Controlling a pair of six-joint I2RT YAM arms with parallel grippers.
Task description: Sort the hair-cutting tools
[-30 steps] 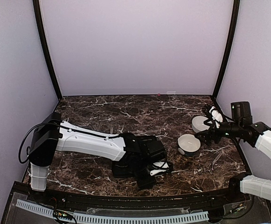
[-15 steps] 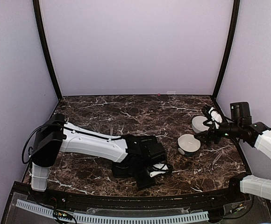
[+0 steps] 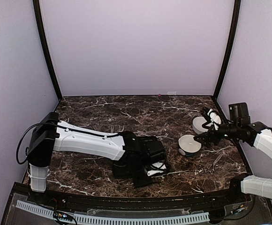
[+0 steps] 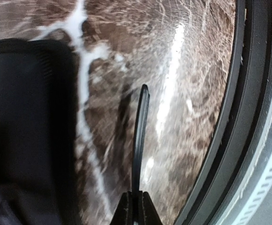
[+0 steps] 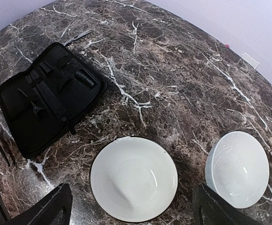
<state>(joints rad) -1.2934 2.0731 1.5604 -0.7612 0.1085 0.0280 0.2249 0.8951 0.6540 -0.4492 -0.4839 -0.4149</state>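
My left gripper (image 4: pixel 136 208) is shut on a slim dark comb-like piece (image 4: pixel 140 136). The piece shows edge-on and sticks out over the marble beside the black zip case (image 4: pixel 28 131). From above, that gripper (image 3: pixel 155 169) sits low at the case's near right corner. The right wrist view shows the case (image 5: pixel 47 98) lying open with several dark tools strapped inside. Thin silvery scissors (image 5: pixel 78 36) lie on the table just past the case. My right gripper (image 5: pixel 133 211) hangs open and empty above the nearer white bowl (image 5: pixel 133 178).
A second white bowl (image 5: pixel 237 168) stands to the right of the first; from above the two bowls (image 3: pixel 189 144) (image 3: pixel 201 124) sit at the right of the marble table (image 3: pixel 126 112). The table's black front rim (image 4: pixel 230 140) runs close to the left gripper.
My left gripper has closed on the slim dark piece and drawn slightly back toward the case. The right gripper has drifted a little left over the bowls, still open.
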